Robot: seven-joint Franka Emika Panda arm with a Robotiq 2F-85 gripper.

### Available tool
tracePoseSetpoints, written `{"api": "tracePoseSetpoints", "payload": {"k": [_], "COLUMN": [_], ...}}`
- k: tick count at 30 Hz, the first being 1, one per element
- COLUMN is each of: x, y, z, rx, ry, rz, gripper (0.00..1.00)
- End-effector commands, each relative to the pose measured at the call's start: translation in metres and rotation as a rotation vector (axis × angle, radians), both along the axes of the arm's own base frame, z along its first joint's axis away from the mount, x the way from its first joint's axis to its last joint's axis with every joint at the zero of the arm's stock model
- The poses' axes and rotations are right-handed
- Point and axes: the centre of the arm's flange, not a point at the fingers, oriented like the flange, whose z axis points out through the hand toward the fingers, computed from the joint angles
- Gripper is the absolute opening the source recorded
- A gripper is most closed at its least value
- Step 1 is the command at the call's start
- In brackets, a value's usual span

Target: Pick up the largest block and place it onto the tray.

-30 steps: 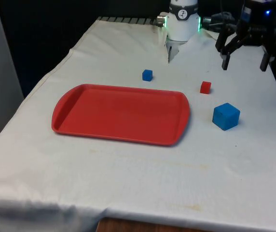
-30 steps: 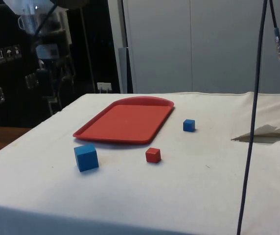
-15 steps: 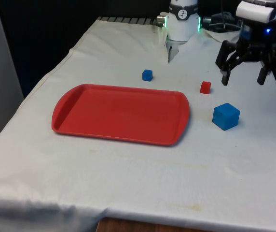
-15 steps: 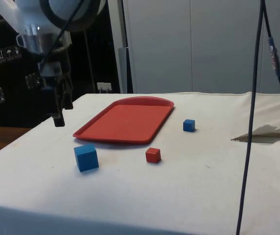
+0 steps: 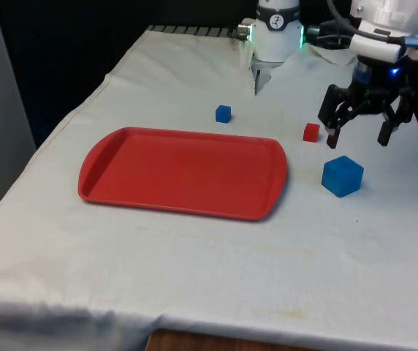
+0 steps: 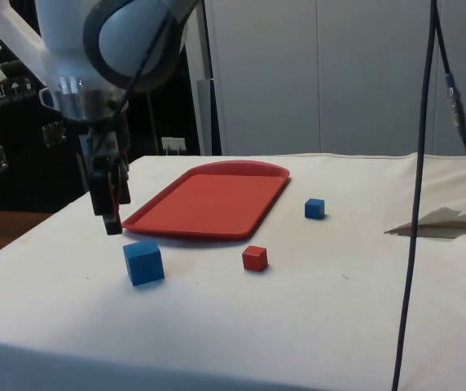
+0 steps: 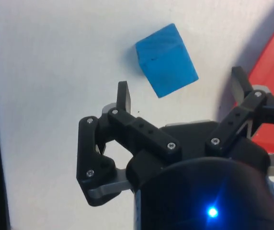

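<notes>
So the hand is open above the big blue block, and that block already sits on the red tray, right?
Not quite. The hand is open above it, but the big blue block sits on the white cloth beside the red tray, not on it, as the front view shows.

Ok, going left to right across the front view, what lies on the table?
red tray → small blue block → small red block → large blue block, with the open gripper hanging above and just beyond that last block.
</notes>
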Motion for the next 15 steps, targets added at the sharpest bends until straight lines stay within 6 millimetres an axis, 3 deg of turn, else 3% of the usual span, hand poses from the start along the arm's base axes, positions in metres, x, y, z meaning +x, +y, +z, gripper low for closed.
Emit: {"api": "tracePoseSetpoints", "payload": {"k": [1, 15], "x": [0.000, -0.014], "y": [-0.001, -0.011], "z": [-0.005, -0.041], "rx": [0.005, 0.021], "ry": [-0.006, 0.008], "rz": [0.005, 0.007], "gripper": [1.00, 1.00]}}
